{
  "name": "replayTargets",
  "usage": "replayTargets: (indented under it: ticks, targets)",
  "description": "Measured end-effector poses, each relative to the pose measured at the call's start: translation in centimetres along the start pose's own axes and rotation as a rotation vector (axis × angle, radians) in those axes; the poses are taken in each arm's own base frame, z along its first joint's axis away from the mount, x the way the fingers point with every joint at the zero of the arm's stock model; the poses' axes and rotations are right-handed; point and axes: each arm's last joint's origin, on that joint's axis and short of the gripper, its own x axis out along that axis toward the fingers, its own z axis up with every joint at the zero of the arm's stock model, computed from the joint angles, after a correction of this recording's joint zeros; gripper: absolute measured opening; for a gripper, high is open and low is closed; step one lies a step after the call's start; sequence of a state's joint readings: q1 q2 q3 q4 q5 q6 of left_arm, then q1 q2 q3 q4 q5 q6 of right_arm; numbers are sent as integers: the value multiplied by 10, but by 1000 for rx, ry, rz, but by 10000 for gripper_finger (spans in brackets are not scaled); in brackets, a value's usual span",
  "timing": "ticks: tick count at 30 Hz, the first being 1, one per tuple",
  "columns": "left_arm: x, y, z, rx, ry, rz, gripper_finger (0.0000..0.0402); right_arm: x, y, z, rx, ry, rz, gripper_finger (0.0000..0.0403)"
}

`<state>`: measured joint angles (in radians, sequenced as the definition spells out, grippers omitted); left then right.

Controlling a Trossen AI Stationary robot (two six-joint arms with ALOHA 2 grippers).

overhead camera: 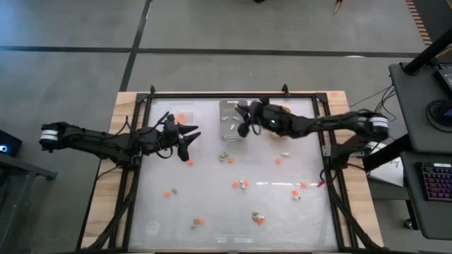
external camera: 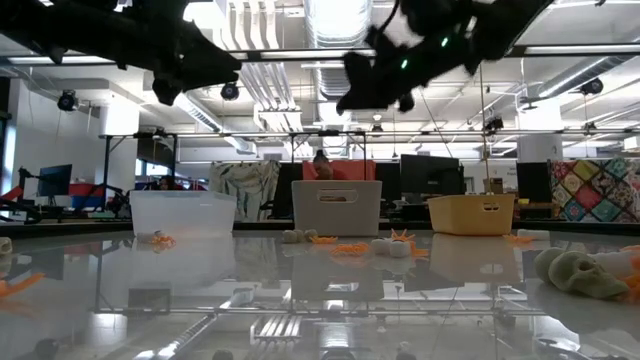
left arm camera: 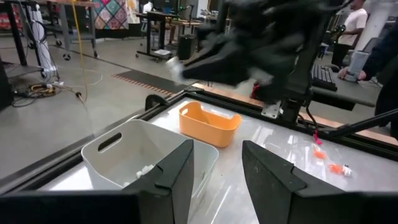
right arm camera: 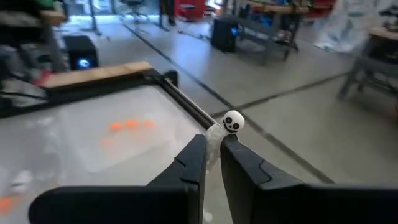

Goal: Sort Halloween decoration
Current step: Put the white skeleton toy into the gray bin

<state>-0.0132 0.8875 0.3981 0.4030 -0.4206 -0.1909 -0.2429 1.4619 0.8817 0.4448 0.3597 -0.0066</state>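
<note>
Skeleton trinket (right arm camera: 229, 122) pinched in right claw (right arm camera: 213, 144), body partly hidden; left claw (left arm camera: 217, 163) parted, empty.

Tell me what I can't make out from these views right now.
- High view: right pincer over the grey tray; its load is too small to see. Only the right wrist view shows the white skeleton figure clearly.
- Left wrist view: the grey tray's contents are partly hidden by the left pincer.
</note>
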Motion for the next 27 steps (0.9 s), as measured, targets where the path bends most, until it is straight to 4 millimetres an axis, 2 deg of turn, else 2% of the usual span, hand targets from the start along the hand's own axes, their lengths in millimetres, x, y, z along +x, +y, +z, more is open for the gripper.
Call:
replayTargets:
  ticks: [5,12,19,27]
  targets:
    - [0,0,0,-19,1,-4,119,39,-13,-28,68,93,-63,33]
    - [0,0,0,-29,1,-5,119,73,-8,-41,75,150,-36,33]
    - [0,-1,-1,-53,10,-24,119,88,-5,-41,53,222,-51,33]
    - [-1,-2,-2,-69,20,-24,119,92,-4,-36,77,230,-52,43]
